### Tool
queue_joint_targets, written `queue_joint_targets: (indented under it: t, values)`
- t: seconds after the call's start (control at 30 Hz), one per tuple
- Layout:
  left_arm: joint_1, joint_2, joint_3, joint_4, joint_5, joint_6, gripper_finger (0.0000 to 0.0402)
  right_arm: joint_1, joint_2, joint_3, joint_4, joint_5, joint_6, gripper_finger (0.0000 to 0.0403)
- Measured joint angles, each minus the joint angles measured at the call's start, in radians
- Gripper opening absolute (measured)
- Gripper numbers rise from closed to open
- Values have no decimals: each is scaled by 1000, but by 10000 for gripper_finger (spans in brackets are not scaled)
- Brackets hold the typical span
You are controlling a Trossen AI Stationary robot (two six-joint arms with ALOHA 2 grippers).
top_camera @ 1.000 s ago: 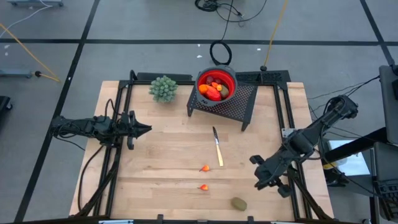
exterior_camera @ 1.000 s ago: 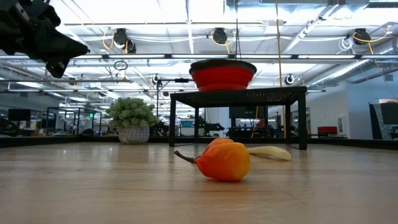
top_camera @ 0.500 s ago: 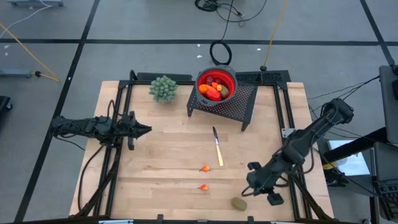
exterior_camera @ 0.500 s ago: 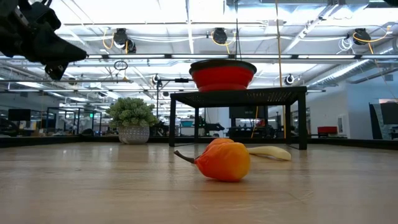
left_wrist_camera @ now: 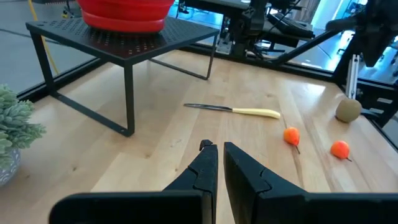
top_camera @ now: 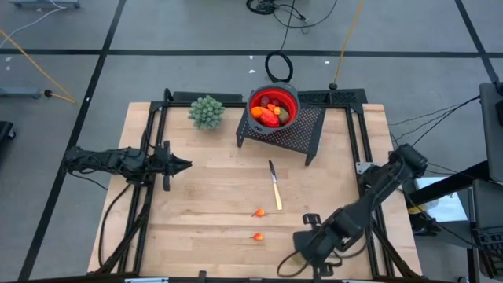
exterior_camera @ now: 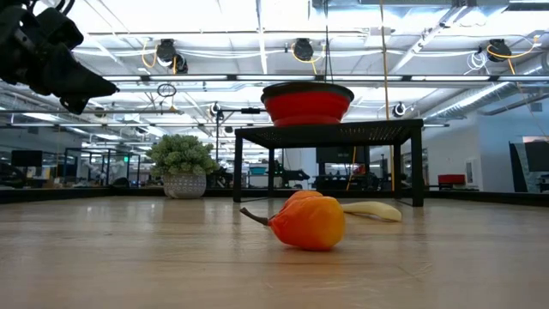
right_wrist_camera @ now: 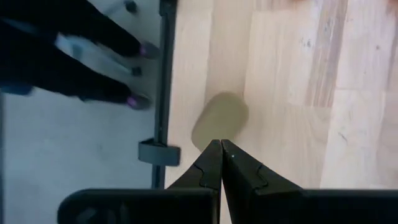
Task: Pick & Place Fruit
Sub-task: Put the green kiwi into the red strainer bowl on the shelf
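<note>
A brownish-green oval fruit (right_wrist_camera: 221,118) lies on the wood by the table's near edge, also seen from the left wrist view (left_wrist_camera: 349,110); my right arm hides it in the high view. My right gripper (top_camera: 305,245) (right_wrist_camera: 221,145) is shut and points down over the oval. Two tiny orange bits (top_camera: 258,212) (top_camera: 257,236) lie mid-table, and one orange bit (exterior_camera: 307,221) fills the low view's centre. More fruit sits in the red bowl (top_camera: 290,96) on a black mesh stand (top_camera: 302,130). My left gripper (top_camera: 187,164) (left_wrist_camera: 216,148) waits shut at the table's left, above the wood. My right gripper's shut fingertips (right_wrist_camera: 213,149) come from above, pointing down, and show against the oval's edge (right_wrist_camera: 214,134). I cannot tell whether they touch it. The oval lies flat on the table.
A yellow-handled knife (top_camera: 275,185) lies between the stand and the orange bits. A pale green knobbly plant (top_camera: 207,112) stands at the far left. A black frame rail (right_wrist_camera: 163,93) runs right beside the oval. Bare wood spreads in front of the left gripper.
My right gripper has swung from the table's right side toward the near edge and leftward, ending over the brownish-green oval, which it now covers in the high view. The fruit, the knife and the bowl have stayed where they were.
</note>
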Motion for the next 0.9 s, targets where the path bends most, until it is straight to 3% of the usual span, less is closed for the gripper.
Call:
queue_joint_targets:
  t: [0.2, 0.43, 0.63, 0.9]
  values:
    - [0, 0, 0, 0, 0, 0, 26, 18, 126, 143, -132, -3, 9, 0]
    - [0, 0, 0, 0, 0, 0, 26, 18, 140, 147, -139, -5, 119, 29]
    - [0, 0, 0, 0, -1, 0, 26, 18, 139, 147, -114, -9, 179, 102]
    - [0, 0, 0, 0, -1, -1, 26, 17, 139, 145, -44, -11, 231, 235]
